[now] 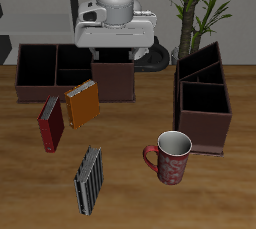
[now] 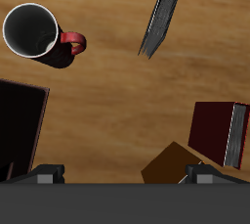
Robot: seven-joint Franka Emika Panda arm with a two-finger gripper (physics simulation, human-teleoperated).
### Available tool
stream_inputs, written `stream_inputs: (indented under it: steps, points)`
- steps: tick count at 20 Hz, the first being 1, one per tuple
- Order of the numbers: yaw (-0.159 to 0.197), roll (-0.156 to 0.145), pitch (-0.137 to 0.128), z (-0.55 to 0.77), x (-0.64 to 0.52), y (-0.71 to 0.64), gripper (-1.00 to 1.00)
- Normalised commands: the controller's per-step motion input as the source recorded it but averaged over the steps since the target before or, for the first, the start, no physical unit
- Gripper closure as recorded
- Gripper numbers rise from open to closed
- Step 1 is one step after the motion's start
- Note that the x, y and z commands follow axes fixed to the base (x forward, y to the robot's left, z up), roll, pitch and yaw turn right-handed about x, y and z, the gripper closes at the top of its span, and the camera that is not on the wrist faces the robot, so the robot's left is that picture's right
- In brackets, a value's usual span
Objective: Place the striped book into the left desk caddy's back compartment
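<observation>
The striped book (image 1: 89, 180) stands on its edge near the table's front edge, grey with dark stripes; it also shows in the wrist view (image 2: 161, 15). The left desk caddy (image 1: 203, 123) stands beside the plant, maroon-brown with black insides. Its back compartment (image 1: 200, 65) has tall slanted walls. A corner of the caddy shows in the wrist view (image 2: 20, 130). My gripper (image 1: 112, 51) hangs high over the table's back middle, far from the book. In the wrist view the gripper (image 2: 125, 174) is open and empty, with both fingertips (image 2: 44, 172) spread wide.
A red mug (image 1: 170, 156) stands between the striped book and the left caddy. A red book (image 1: 50, 123) and an orange book (image 1: 81, 103) lean by a wide caddy (image 1: 40, 83). A plant (image 1: 195, 8) stands behind the left caddy.
</observation>
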Motion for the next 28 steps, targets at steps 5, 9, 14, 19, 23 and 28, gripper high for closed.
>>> stream_inputs:
  steps: [5,9,14,19,23,28]
  points:
    - [0.013,-0.01,-0.033,0.11,0.3,-0.12,-1.0]
    - [-0.013,0.036,-0.027,0.11,0.3,-0.08,-1.0]
    - [-0.011,-0.013,-0.026,0.09,0.32,-0.12,-1.0]
    - [0.009,-0.042,-0.02,-0.02,0.35,-0.15,-1.0]
    - [0.008,-0.035,-0.01,-0.07,0.32,-0.17,-1.0]
    - [-0.013,0.023,-0.017,-0.07,0.3,-0.17,-1.0]
